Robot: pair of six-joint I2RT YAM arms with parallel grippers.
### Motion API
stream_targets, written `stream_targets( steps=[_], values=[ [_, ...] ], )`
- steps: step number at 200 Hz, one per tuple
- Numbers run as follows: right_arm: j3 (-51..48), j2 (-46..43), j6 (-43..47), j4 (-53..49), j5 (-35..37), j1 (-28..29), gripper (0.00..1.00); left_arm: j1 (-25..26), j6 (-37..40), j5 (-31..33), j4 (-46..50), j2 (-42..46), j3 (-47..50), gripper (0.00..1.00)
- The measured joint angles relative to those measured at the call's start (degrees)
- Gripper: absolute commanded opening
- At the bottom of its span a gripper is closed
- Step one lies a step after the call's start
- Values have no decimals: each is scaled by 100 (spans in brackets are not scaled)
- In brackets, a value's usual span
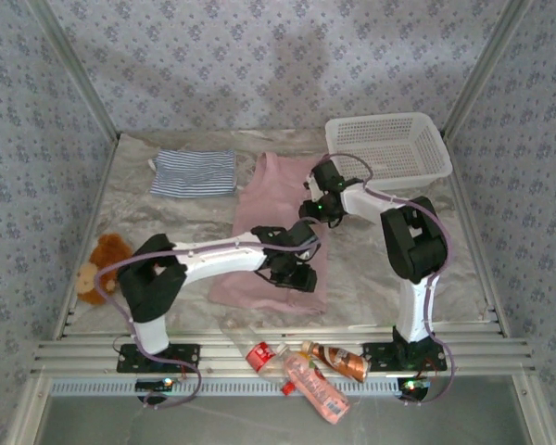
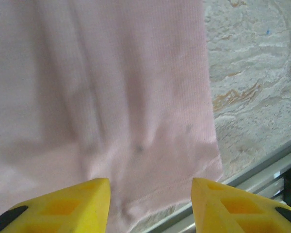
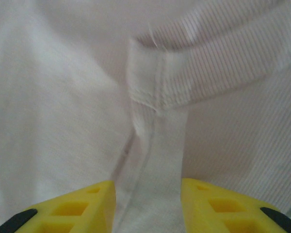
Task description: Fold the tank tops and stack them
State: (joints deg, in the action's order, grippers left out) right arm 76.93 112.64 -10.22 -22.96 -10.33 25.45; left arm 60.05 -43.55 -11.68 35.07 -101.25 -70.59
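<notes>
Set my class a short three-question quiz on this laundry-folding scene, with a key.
1. True or false: the striped tank top lies inside the white basket.
2. What lies under the left gripper? A) pink tank top B) towel C) sock
3. Which tank top is already folded?
Key: 1 false; 2 A; 3 the striped one.

Tank tops (image 1: 271,190) between toy (image 1: 104,265) and basket (image 1: 389,148)
</notes>
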Motion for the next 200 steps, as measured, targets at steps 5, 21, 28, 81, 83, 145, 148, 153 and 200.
stream_targets(
  steps=[5,21,28,81,83,145,148,153,200],
  values=[
    [72,0,-52,2,-7,31,48,-66,-2,55,79,151,85,48],
    [289,0,-160,57,-55,146,50,-380,-4,229,280,702,490,48],
    [376,0,-223,87,-61,216,51,-568,-4,332,389,949,693,48],
    [1386,356,-662,337,9,990,54,-2356,221,826,846,2398,2229,48],
    [1432,391,-691,358,11,1016,54,-2420,240,831,850,2428,2277,48],
    [2765,1635,-1128,341,660,1508,54,-3482,1141,219,592,2535,2918,48],
    [2826,1692,-1130,332,704,1526,54,-3501,1174,186,573,2522,2918,48],
    [2931,1792,-1143,323,772,1556,54,-3528,1237,144,535,2492,2918,47],
    [3738,2474,-1137,173,1303,1779,53,-3552,1416,-227,160,2229,3095,43]
  ],
)
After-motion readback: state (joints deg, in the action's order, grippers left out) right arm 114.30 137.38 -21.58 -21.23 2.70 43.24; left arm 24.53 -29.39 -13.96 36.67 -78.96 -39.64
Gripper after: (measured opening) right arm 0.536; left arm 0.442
